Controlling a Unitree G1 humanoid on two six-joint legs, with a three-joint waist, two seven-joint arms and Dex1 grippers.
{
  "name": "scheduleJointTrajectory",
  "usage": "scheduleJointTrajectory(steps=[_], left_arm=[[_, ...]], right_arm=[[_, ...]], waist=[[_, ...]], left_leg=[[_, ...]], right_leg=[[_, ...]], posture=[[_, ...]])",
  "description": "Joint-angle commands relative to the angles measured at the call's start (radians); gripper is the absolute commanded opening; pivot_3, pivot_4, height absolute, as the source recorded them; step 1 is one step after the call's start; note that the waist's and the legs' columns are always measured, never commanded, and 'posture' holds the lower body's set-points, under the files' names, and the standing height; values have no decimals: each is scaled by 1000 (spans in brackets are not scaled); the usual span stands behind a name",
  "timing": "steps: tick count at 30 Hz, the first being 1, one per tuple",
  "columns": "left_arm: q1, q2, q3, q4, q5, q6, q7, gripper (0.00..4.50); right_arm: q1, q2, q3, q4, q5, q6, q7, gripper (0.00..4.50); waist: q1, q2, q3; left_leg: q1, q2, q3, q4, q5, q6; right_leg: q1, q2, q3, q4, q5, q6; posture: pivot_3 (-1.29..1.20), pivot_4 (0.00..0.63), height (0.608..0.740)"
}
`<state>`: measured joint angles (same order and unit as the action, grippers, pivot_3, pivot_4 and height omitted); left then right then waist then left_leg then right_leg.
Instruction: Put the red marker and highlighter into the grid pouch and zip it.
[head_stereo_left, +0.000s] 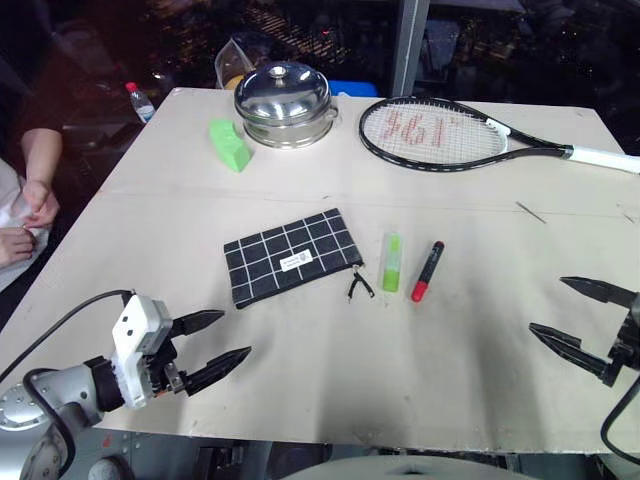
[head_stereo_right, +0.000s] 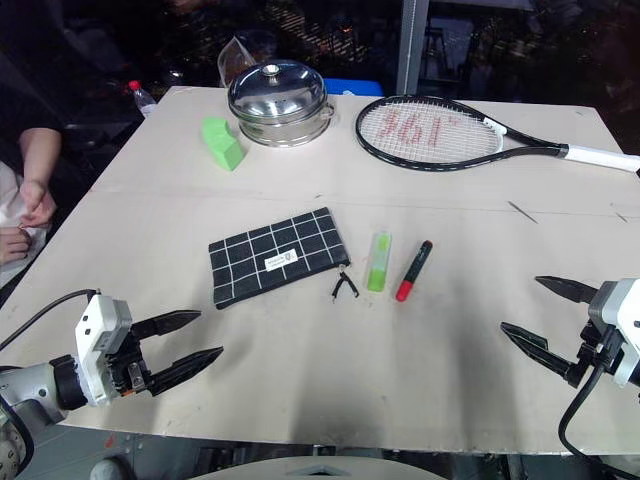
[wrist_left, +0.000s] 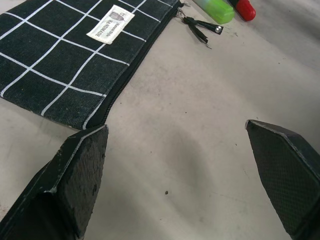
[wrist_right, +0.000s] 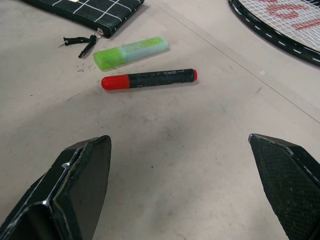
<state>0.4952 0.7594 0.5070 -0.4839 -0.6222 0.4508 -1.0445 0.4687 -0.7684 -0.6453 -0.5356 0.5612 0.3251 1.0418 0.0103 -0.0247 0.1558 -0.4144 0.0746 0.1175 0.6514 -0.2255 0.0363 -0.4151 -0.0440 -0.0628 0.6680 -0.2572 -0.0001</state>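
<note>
The grid pouch (head_stereo_left: 290, 256) lies flat at the table's middle, black with white lines and a small white label, its zipper pull (head_stereo_left: 359, 288) trailing off its right end. Just right of it lies the lime-green highlighter (head_stereo_left: 392, 261), and beside that the red marker (head_stereo_left: 428, 270), black with a red cap toward me. My left gripper (head_stereo_left: 225, 345) hovers open near the front left, short of the pouch, nothing between its fingers. My right gripper (head_stereo_left: 582, 313) stands open at the front right, well apart from the marker (wrist_right: 148, 78).
At the back stand a steel lidded pot (head_stereo_left: 284, 102), a green wedge block (head_stereo_left: 229, 145) and a tennis racket (head_stereo_left: 470, 135). A small bottle (head_stereo_left: 140, 101) sits beyond the back left corner. A person's hands (head_stereo_left: 25, 215) are at the left edge.
</note>
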Motion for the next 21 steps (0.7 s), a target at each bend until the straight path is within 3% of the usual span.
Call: scheduleJointTrajectory(steps=[1,4,8,12,17,21], left_arm=[[-48,-31,-8,-7,3,-11,61,4470],[-161,-90,-42,-24,-36,75,216,4470],[-196,-80,-33,-13,5,64,251,4470],[-155,22,-70,144,323,-402,129,4470],[-193,85,-103,428,507,-848,103,4470],[-334,102,-188,644,649,-1114,176,4470]], right_arm=[[-15,28,2,-14,7,-44,-14,4500],[-56,94,85,-48,-7,-79,-70,4500],[-97,122,164,-122,11,-86,-99,4500],[-100,100,239,-191,18,-89,-71,4500],[-97,101,283,-230,24,-84,-84,4500],[-71,121,312,-237,-10,-108,-102,4500]], waist=[[2,0,0],[5,0,-1],[0,0,-1],[0,1,-1],[5,2,-2],[11,2,-3]], left_leg=[[0,0,0,0,0,0],[0,0,-2,0,0,0],[0,0,-2,0,1,2],[0,0,-2,-2,1,2],[-1,0,-2,-3,-1,-1],[-2,-1,-2,-3,-2,0]], right_leg=[[0,0,0,0,0,0],[1,0,-1,-2,0,0],[2,1,-2,-2,0,0],[2,2,-2,-2,1,-2],[1,0,-3,-5,3,-4],[1,-4,-4,-6,3,-4]], posture=[[0,150,740],[0,150,740],[0,150,740],[0,150,740],[0,150,740],[0,150,740]])
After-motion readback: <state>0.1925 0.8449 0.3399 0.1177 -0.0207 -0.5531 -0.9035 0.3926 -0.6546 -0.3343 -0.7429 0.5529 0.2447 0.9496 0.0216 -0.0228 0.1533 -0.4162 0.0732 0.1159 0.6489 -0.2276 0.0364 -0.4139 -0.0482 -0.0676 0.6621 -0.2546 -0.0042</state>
